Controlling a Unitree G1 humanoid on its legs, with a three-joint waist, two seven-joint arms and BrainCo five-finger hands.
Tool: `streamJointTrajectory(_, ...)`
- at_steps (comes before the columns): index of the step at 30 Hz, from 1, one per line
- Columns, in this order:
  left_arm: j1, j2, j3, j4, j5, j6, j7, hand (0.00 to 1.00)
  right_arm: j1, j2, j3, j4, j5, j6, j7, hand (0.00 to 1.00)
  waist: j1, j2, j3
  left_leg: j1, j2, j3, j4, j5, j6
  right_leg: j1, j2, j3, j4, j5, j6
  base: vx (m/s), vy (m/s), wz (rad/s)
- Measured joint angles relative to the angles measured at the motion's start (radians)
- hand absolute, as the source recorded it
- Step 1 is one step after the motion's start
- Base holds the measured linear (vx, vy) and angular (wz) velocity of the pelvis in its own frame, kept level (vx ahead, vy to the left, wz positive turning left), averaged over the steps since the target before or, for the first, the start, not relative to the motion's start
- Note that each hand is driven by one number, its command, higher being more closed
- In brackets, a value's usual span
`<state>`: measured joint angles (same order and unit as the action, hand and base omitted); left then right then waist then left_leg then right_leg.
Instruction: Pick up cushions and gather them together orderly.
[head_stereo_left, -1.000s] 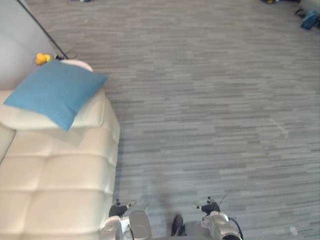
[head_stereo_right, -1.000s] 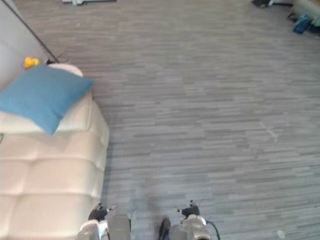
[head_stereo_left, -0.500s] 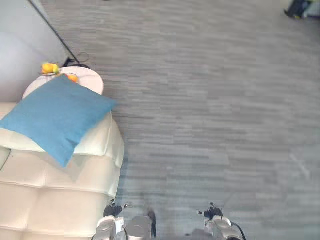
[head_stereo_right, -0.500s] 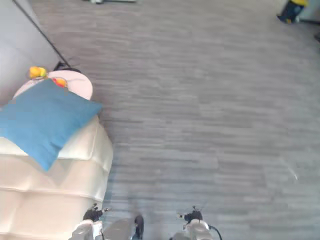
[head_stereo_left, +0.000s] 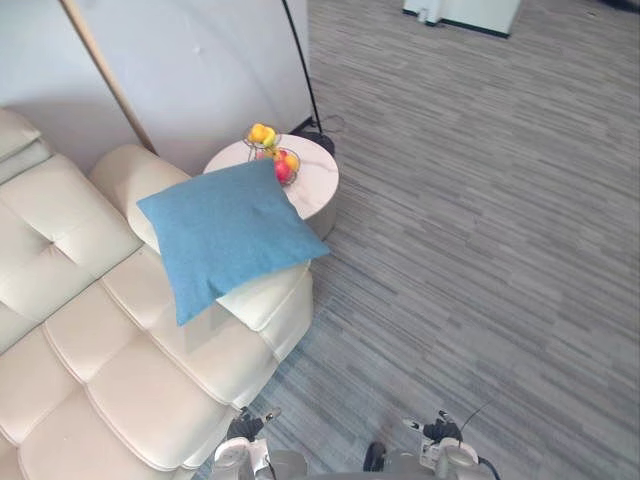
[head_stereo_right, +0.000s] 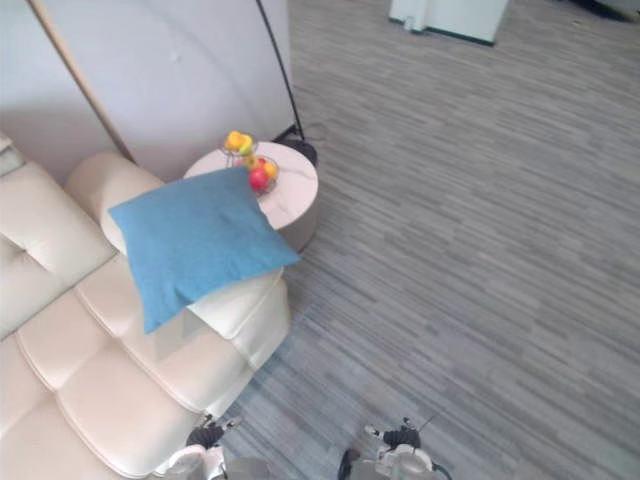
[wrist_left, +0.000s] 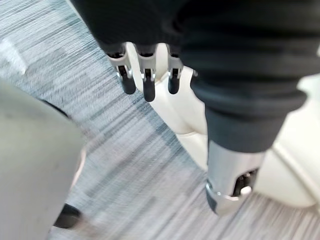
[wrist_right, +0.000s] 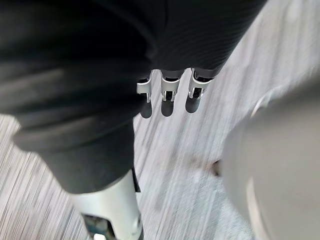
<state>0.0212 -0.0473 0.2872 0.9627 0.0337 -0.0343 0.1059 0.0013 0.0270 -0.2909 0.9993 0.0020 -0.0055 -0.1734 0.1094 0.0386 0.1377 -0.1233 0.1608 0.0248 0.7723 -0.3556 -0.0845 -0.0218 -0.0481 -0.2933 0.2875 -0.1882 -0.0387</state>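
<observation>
Blue cushion on cream sofa; apparently fruit on round table.

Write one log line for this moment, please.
blue cushion: on cream sofa, by round table, not held | left robot hand: open, empty, beside sofa | right robot hand: open, empty, over floor

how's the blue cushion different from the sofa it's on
Colour: the cushion is blue, the sofa cream. Surface: the cushion is plain matte cloth, while the sofa is glossy and tufted into squares. Pose: the cushion lies tilted on the sofa's arm end, with one corner jutting past its edge. Both look soft and padded.
</observation>
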Motion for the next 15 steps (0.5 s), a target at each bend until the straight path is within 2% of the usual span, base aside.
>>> streamJointTrajectory(2,-0.001,0.002,-0.004,-0.010,0.000,-0.003,-0.001,0.00,-0.002,0.002,-0.001,-0.001,0.000,-0.001,0.000,0.00,0.000,-0.004,0.002,-0.043,0.026,0.088,-0.009,-0.014,0.002,0.044,-0.010,-0.030,-0.029,0.000,0.000,0.21,-0.079,0.55)
streamJointTrajectory(3,-0.002,0.007,-0.015,-0.017,0.000,-0.005,-0.002,0.00,-0.003,0.001,-0.001,-0.002,0.000,-0.001,0.000,0.00,0.000,-0.015,0.006,-0.085,0.036,0.172,-0.054,-0.009,0.011,0.070,-0.028,-0.056,-0.055,-0.002,0.004,0.18,-0.023,0.57)
streamJointTrajectory(4,-0.008,0.019,-0.038,-0.021,0.000,-0.007,-0.001,0.00,-0.005,-0.002,-0.001,-0.004,0.000,-0.003,0.000,0.00,0.000,-0.024,0.012,-0.117,0.041,0.256,-0.131,0.015,0.036,0.091,-0.047,-0.084,-0.075,-0.013,0.023,0.17,-0.007,0.50)
streamJointTrajectory(5,-0.010,0.022,-0.044,-0.021,0.001,-0.007,-0.001,0.00,-0.003,-0.005,-0.001,-0.004,0.000,-0.003,0.000,0.00,-0.001,-0.023,0.011,-0.124,0.046,0.288,-0.164,0.028,0.048,0.095,-0.049,-0.091,-0.082,-0.019,0.033,0.18,0.047,0.46)
streamJointTrajectory(6,-0.009,0.025,-0.063,-0.014,0.001,-0.006,-0.001,0.00,0.002,-0.014,-0.001,-0.001,0.000,-0.001,0.000,0.00,-0.002,-0.007,0.008,-0.136,0.063,0.362,-0.271,0.123,0.062,0.107,-0.045,-0.108,-0.082,-0.036,0.064,0.21,0.128,0.37)
streamJointTrajectory(7,-0.014,0.039,-0.075,0.004,0.002,-0.006,-0.001,0.00,-0.001,-0.020,0.000,0.012,0.000,0.004,0.000,0.00,-0.002,-0.012,0.008,-0.130,0.056,0.377,-0.298,0.180,0.078,0.112,-0.050,-0.103,-0.064,-0.058,0.096,0.21,0.154,0.32)
streamJointTrajectory(8,-0.012,0.048,-0.080,0.006,0.002,-0.006,-0.001,0.00,0.000,-0.016,0.002,0.016,0.000,0.005,0.002,0.00,-0.002,-0.022,0.011,-0.120,0.044,0.377,-0.311,0.180,0.079,0.114,-0.060,-0.102,-0.062,-0.058,0.097,0.19,0.176,0.25)
streamJointTrajectory(9,-0.007,0.074,-0.078,0.010,0.001,-0.006,-0.001,0.00,0.003,0.000,-0.001,0.019,-0.001,0.007,0.003,0.00,-0.003,-0.055,0.010,-0.103,0.006,0.379,-0.348,0.178,0.082,0.119,-0.087,-0.105,-0.065,-0.059,0.099,0.23,0.174,0.19)
streamJointTrajectory(10,-0.011,0.084,-0.078,0.014,0.001,-0.003,-0.001,0.00,0.011,0.005,-0.001,0.021,-0.002,0.009,0.004,0.00,-0.004,-0.075,0.012,-0.084,-0.028,0.378,-0.376,0.174,0.089,0.128,-0.112,-0.107,-0.051,-0.056,0.102,0.20,0.143,0.18)
streamJointTrajectory(11,-0.010,0.084,-0.079,0.017,0.001,-0.003,-0.001,0.00,0.011,0.005,-0.001,0.023,-0.002,0.010,0.005,0.00,-0.003,-0.077,0.011,-0.075,-0.038,0.378,-0.385,0.173,0.091,0.128,-0.121,-0.106,-0.039,-0.054,0.105,0.30,0.209,0.15)
streamJointTrajectory(12,-0.008,0.084,-0.080,0.040,0.002,-0.004,-0.003,0.00,0.010,-0.001,-0.002,0.040,-0.006,0.012,0.008,0.00,-0.003,-0.077,0.011,-0.007,-0.074,0.379,-0.435,0.169,0.100,0.124,-0.166,-0.098,0.064,-0.042,0.123,0.16,0.128,0.09)
streamJointTrajectory(13,-0.008,0.084,-0.080,0.042,0.002,-0.004,-0.002,0.00,0.010,-0.001,-0.002,0.041,-0.007,0.012,0.008,0.00,-0.003,-0.077,0.011,-0.002,-0.077,0.378,-0.439,0.169,0.101,0.123,-0.169,-0.097,0.074,-0.041,0.123,0.24,0.184,0.16)
streamJointTrajectory(14,-0.007,0.084,-0.080,0.052,0.002,-0.003,-0.003,0.00,0.011,-0.004,-0.002,0.039,-0.019,0.011,0.010,0.00,-0.004,-0.075,0.011,0.054,-0.101,0.374,-0.476,0.168,0.107,0.103,-0.203,-0.078,0.192,-0.028,0.116,0.16,0.096,0.24)
streamJointTrajectory(15,-0.002,0.084,-0.081,0.056,0.003,-0.002,-0.003,0.00,0.011,-0.006,-0.002,0.036,-0.042,0.010,0.015,0.00,-0.007,-0.071,0.011,0.112,-0.121,0.355,-0.515,0.166,0.117,0.053,-0.241,-0.046,0.365,0.017,0.081,0.20,0.108,0.33)
